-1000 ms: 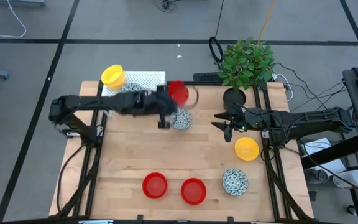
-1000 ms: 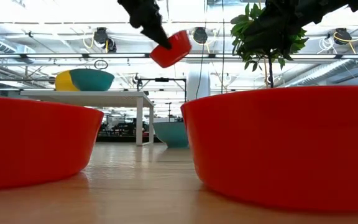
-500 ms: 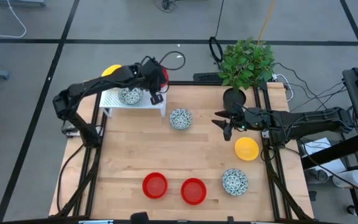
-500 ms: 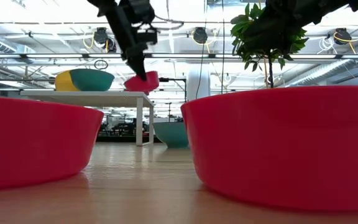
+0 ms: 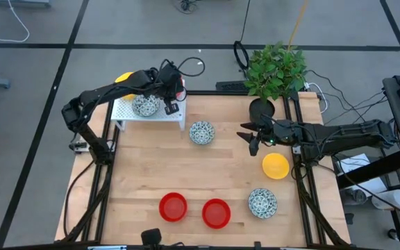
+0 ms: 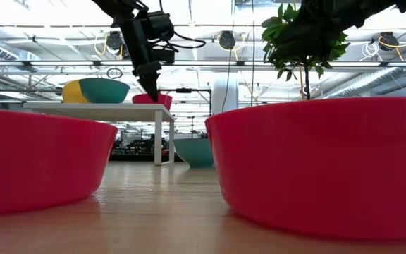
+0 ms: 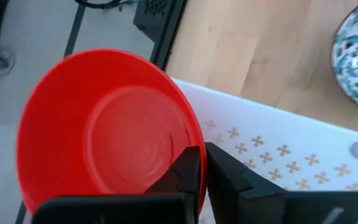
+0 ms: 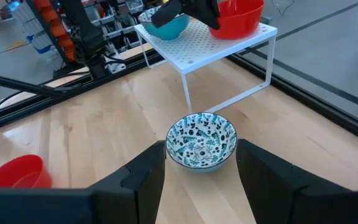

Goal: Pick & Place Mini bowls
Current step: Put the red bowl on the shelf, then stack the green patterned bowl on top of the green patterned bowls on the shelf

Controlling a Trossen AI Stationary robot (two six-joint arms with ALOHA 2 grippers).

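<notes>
My left gripper (image 5: 175, 96) is shut on a glossy red mini bowl (image 7: 104, 137) at the right end of the white perforated rack (image 5: 151, 115) at the table's far left. A speckled bowl (image 5: 144, 105) and a yellow bowl (image 5: 124, 78) are on the rack too. My right gripper (image 5: 252, 141) is open and empty at the right, facing a speckled bowl (image 5: 201, 132) that stands on the table. A yellow bowl (image 5: 276, 166), a speckled bowl (image 5: 262, 202) and two red bowls (image 5: 173, 207) (image 5: 216, 213) stand nearer the front. My left gripper pinches the red bowl's rim (image 7: 197, 140) on the side toward the rack's middle, one finger (image 7: 185, 173) inside the bowl and one (image 7: 229, 177) outside. The fingers come from above, slanting down. The bowl is upright with its base at the rack's top (image 8: 235, 37).
A potted plant in a black pot (image 5: 261, 107) stands at the far right, just behind my right gripper. Bare wood (image 5: 151, 167) lies between the rack and the front bowls. In the low view two red bowls (image 6: 41, 162) (image 6: 323, 169) fill the foreground.
My left gripper has carried the red bowl from above the table's middle toward the far left edge and down onto the rack's right end. The bowl, tilted in the air before, now sits upright at the rack's top.
</notes>
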